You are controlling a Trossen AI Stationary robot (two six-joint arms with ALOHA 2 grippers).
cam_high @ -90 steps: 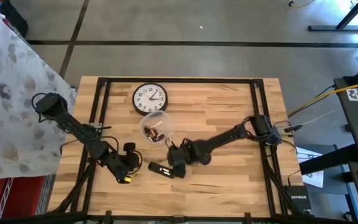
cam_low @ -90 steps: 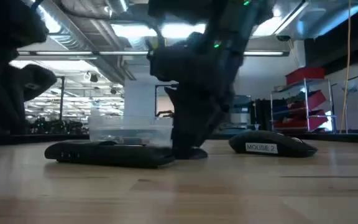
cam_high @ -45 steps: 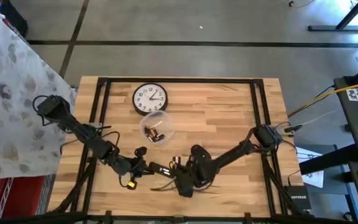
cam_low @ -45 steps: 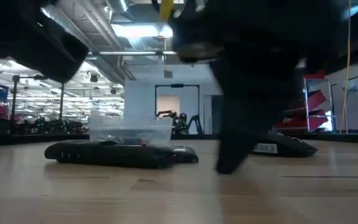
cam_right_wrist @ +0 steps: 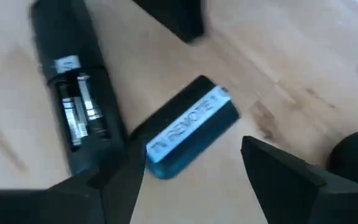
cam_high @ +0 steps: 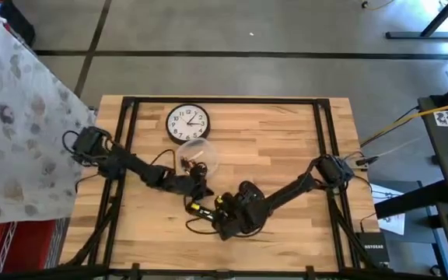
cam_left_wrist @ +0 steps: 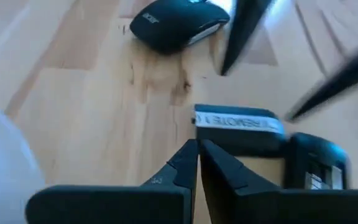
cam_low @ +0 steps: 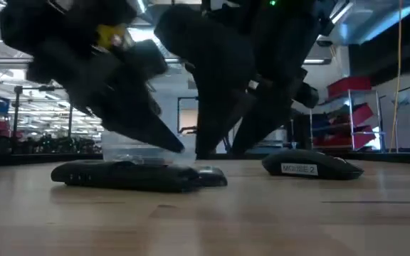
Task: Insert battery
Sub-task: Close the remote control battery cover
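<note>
The black remote (cam_right_wrist: 73, 106) lies on the table with its back up and its battery bay (cam_right_wrist: 78, 118) uncovered. Its loose cover (cam_right_wrist: 191, 127), labelled REMOTE 1, rests flat beside it. Whether a battery sits in the bay I cannot tell. Small batteries lie in a clear tub (cam_high: 194, 159) at the table's middle. My left gripper (cam_left_wrist: 197, 149) is shut and hovers just above the remote (cam_low: 127, 174) and the cover (cam_left_wrist: 238, 121). My right gripper (cam_right_wrist: 194, 171) is open above the cover, one finger on either side of it.
A black mouse (cam_low: 312, 167) sits on the table right of the remote, close behind my right gripper. A wall clock (cam_high: 187, 123) lies face up at the far middle. Both arms (cam_high: 286, 187) crowd the near middle; bare wood (cam_high: 286, 132) lies at the far right.
My left gripper has swung from the near left toward the right and the far edge, and now stands over the remote. My right gripper has gone from beside the tub toward the near edge, to above the cover. The remote has stayed put.
</note>
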